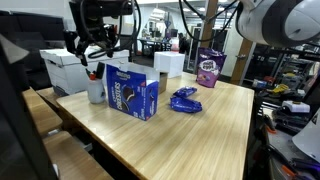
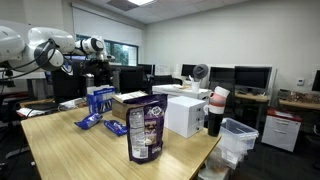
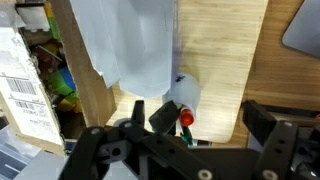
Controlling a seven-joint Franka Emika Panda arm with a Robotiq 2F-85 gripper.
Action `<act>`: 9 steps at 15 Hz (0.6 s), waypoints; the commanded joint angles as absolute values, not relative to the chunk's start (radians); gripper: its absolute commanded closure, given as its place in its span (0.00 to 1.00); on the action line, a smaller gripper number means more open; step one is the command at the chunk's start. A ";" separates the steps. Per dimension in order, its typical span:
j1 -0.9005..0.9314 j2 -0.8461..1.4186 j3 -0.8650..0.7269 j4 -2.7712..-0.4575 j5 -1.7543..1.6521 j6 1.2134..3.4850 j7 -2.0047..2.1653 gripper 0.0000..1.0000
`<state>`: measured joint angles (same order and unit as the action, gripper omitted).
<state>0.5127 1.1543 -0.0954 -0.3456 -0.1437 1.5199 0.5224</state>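
Now | hand (image 1: 96, 52) above cup (image 1: 96, 92) | Oreo box (image 1: 132, 95) beside | blue packet (image 1: 185, 100) near

Blue box (image 1: 132, 95), purple bag (image 1: 208, 68), white cup (image 1: 96, 92)

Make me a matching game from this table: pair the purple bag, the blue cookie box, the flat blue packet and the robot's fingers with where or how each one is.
Things
1. purple bag
2. blue cookie box
3. blue packet
4. fingers

Places and states
A. spread open, above the white cup
B. lying flat on the wood
C. upright near a corner of the table
D. upright right beside the white cup

Pairs: 1-C, 2-D, 3-B, 4-A
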 commanded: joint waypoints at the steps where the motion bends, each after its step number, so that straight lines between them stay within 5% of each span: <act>1: 0.512 1.150 -0.092 -0.346 -0.149 1.514 0.522 0.00; 9: 0.512 1.147 -0.093 -0.346 -0.149 1.505 0.522 0.00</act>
<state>0.5138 1.1473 -0.0984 -0.3457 -0.1443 1.5063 0.5224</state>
